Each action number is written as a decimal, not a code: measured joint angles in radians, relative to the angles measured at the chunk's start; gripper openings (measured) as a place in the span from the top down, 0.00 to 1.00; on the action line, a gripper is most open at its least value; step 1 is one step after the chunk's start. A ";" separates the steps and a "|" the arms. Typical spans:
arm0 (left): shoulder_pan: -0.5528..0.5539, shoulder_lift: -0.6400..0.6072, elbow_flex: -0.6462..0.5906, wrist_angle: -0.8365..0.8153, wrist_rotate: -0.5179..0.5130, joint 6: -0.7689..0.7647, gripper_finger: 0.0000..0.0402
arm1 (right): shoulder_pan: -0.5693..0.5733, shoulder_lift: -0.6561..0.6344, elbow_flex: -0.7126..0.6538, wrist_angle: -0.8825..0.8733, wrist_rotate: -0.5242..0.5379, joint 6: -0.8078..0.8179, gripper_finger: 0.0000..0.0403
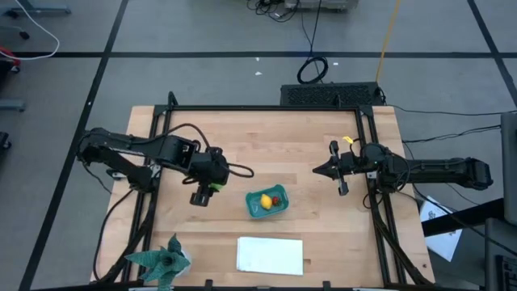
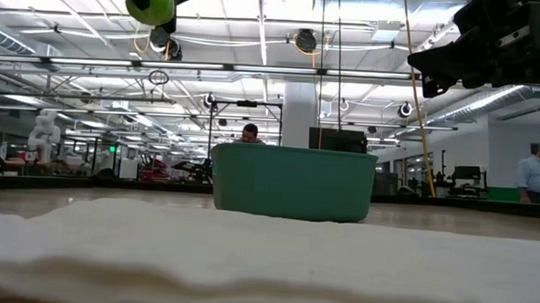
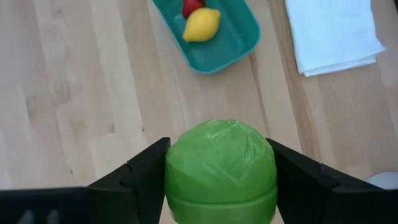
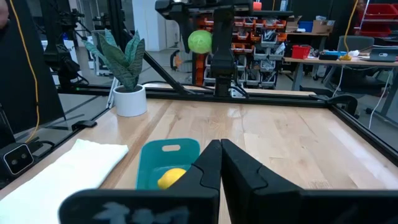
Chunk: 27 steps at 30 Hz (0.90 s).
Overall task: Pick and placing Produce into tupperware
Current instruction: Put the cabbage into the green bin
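The teal tub [image 1: 267,202] sits mid-table with the lemon [image 3: 200,25] and little red fruit [image 3: 191,6] already inside. The left gripper [image 3: 221,180] is clamped across the green ball [image 3: 221,165] up in the air, just beside the tub. It looks light, smooth and a bit slippery, so gripping across its widest part seems right, while the right gripper [image 4: 219,163] waits pinched together on the far side.

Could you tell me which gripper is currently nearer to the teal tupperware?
The left. The left gripper, shut on the green fruit, hangs raised just beside the tupperware. The right gripper, shut and empty, waits farther off, toward the table's right edge.
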 joint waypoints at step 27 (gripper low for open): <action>0.028 0.020 0.011 0.024 -0.005 -0.050 0.41 | 0.000 0.000 0.000 -0.001 0.000 0.000 1.00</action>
